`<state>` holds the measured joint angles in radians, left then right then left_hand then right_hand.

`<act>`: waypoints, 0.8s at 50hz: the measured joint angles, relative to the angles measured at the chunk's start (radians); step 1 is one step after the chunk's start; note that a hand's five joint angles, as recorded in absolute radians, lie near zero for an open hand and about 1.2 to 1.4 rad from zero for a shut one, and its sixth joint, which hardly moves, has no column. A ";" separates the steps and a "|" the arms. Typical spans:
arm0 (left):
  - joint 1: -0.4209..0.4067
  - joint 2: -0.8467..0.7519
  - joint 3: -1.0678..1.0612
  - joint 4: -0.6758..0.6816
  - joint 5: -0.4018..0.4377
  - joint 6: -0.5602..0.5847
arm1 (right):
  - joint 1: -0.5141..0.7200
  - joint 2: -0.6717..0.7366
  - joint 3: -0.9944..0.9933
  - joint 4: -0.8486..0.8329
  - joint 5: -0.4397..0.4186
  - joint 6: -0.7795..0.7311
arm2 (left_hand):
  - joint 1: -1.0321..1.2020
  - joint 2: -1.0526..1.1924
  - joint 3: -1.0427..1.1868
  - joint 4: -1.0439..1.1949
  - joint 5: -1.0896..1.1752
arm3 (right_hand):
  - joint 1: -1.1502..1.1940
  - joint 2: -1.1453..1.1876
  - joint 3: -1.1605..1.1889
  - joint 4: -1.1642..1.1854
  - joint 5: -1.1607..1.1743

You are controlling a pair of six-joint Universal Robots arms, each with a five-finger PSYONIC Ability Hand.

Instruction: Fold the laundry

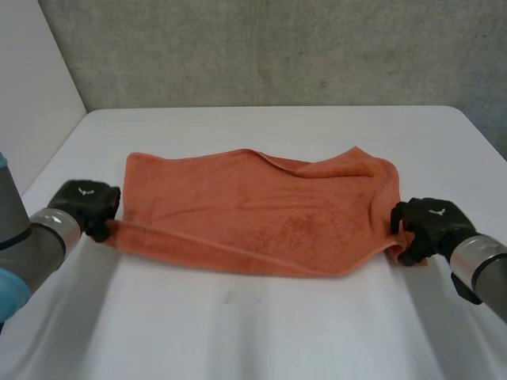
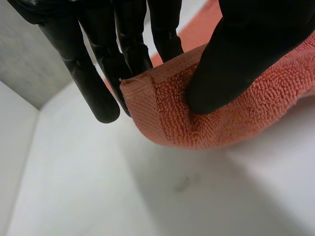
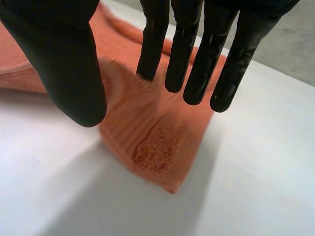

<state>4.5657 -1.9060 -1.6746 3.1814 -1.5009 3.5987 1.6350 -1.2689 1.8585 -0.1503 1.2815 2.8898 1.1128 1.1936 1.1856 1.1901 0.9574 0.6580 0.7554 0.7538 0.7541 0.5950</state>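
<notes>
White table (image 1: 261, 332), rounded far corners. One orange towel (image 1: 261, 210) lies on it, spread sideways across the middle, wrinkled along the far edge. The left near end corner is raised off the surface. Small dark smudge (image 1: 230, 298) just in front of the towel's near edge.

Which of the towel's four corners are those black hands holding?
Only the near left one: the left hand pinches it, the right hand is open over the near right one. The far corners of the towel lie untouched.
</notes>
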 measured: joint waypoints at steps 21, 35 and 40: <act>0.031 0.155 -0.054 0.143 -0.043 -0.110 | -0.131 -0.070 0.006 0.146 -0.172 -0.044 | 0.000 0.002 0.000 0.004 0.000 | -0.027 -0.029 -0.041 -0.047 -0.056; 0.055 0.171 -0.109 0.217 -0.034 -0.119 | -0.127 0.018 0.005 0.090 -0.176 -0.233 | 0.004 0.003 0.004 0.004 0.000 | -0.027 -0.029 -0.041 -0.047 -0.056; 0.050 0.167 -0.115 0.217 -0.033 -0.118 | -0.127 0.039 0.003 0.060 -0.175 -0.231 | 0.004 0.004 0.005 0.004 0.000 | -0.027 -0.029 -0.041 -0.047 -0.056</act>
<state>4.6156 -1.7391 -1.7893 3.3982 -1.5338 3.4805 1.5085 -1.2296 1.8614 -0.0904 1.1068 2.6583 1.1163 1.1974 1.1908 1.1943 0.9574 0.6309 0.7263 0.7128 0.7071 0.5388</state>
